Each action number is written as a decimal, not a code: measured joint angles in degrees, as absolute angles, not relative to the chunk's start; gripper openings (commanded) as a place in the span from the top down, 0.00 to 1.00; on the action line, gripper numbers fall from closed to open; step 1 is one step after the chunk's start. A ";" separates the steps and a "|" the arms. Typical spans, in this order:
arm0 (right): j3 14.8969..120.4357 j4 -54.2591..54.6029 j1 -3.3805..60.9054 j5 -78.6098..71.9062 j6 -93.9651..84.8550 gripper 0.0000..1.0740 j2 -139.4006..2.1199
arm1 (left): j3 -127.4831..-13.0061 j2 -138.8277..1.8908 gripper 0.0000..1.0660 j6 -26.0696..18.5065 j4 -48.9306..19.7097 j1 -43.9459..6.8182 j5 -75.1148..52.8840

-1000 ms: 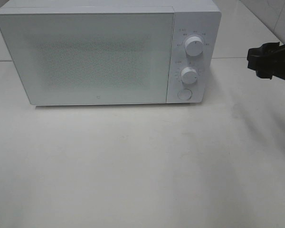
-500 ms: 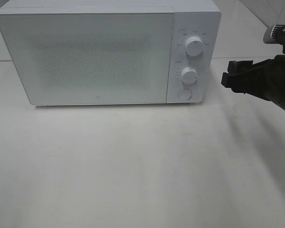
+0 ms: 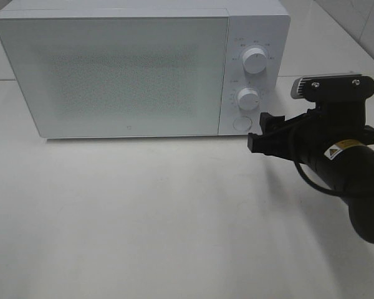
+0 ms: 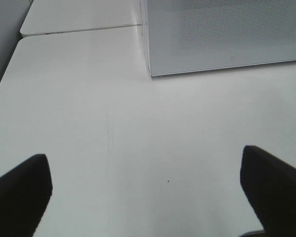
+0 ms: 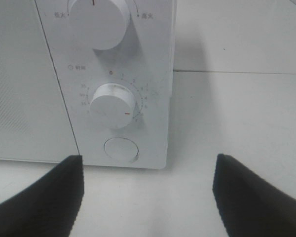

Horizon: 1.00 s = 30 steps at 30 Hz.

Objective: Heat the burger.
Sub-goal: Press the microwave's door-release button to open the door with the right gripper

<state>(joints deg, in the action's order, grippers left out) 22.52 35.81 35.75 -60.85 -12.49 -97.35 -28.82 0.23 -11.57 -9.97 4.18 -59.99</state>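
Fingers, right arm: right fingers (image 5: 44, 197), two in number, black and blunt-ended, spread apart with nothing between them. They point at the lower part of the control panel (image 3: 252, 75). The right wrist view shows a strip of worktop between them and the panel.
Fingers, left arm: left fingers (image 4: 19, 195), two in number, black, spread wide and empty. They hang over bare worktop near the front left corner of the oven and are outside the high view.
Burger: not visible in any view, so its place cannot be told.
Microwave oven (image 3: 131, 75): one white box-shaped unit at the back of the worktop. Its door (image 3: 112, 75) is shut.
Door panel: flat and pale, with a fine dotted screen. Nothing can be made out through it.
Controls: two round white knobs and one round white push button (image 3: 241, 123), stacked in one column right of the door.
Upper knob (image 3: 255, 61): smooth, with a dark pointer line and printed marks around it.
Lower knob (image 3: 248, 98): smooth, ringed by a numbered scale. In the right wrist view its red pointer line sits toward the lower right.
Right arm body (image 3: 349, 168): black and cylindrical, with one small yellow warning label (image 3: 340, 149).
Wrist camera (image 3: 327, 87): one grey housing mounted on top of the right arm.
Worktop (image 3: 143, 212): white, matt and smooth, with one straight seam running behind the oven's left side.
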 measured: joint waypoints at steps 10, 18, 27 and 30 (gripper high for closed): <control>22.57 39.53 42.00 -65.66 -13.98 0.33 -101.47 | -28.82 0.23 0.08 -11.57 -9.97 4.18 -59.99; 22.46 39.59 42.06 -65.89 -13.06 0.33 -101.76 | -28.82 0.23 0.08 -11.57 -9.97 4.18 -59.99; 22.46 39.59 42.06 -65.95 10.37 0.37 -101.76 | -28.82 0.23 0.08 -11.57 -9.97 4.18 -59.99; 22.46 39.59 42.06 -65.95 22.46 0.40 -101.76 | -28.82 0.23 0.08 -11.57 -9.97 4.18 -59.99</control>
<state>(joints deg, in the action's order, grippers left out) 22.46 39.59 42.06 -65.95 22.46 -101.76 -28.82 0.23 -11.57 -9.97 4.18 -59.99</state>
